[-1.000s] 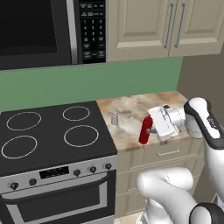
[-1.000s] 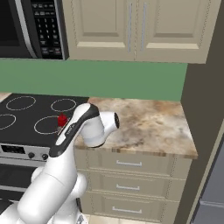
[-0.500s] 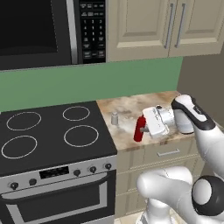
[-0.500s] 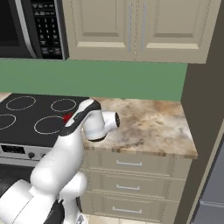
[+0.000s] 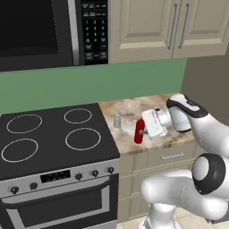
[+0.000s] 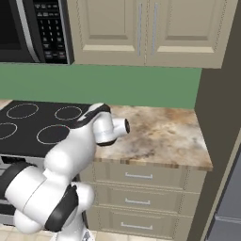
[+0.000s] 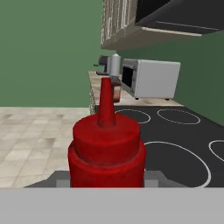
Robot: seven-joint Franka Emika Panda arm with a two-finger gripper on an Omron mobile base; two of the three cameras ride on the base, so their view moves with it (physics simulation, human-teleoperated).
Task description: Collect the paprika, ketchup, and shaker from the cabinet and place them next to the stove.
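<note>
I have the end effector point(image 5: 142, 130) closed on the ketchup point(image 5: 139, 133), gripping the slim red bottle around its body. From my left base view the bottle stands upright over the marbled desk point(image 5: 134, 108), just right of the stove point(image 5: 53, 134), near the desk's front edge. I cannot tell whether its base touches the desk or sits just above it. In the hand view the ketchup point(image 7: 106, 151) sits close to the lens, pointed nozzle up, with the black cooktop point(image 7: 175, 144) and its white rings spreading out to the right of it and the pale tiled floor to the left.

The shaker point(image 5: 117, 121), a small grey cylinder, stands on the desk just left of and slightly farther back than the bottle, close to the stove's right edge; the two are near each other but apart.

In the right base view my arm's white links cover the spot where the bottle is, and I see the stove point(image 6: 33, 127) to the left and the desk point(image 6: 160, 136) running off to the right.

A grey toaster oven point(image 7: 151, 78) sits on the far side of the cooktop in the hand view.
</note>
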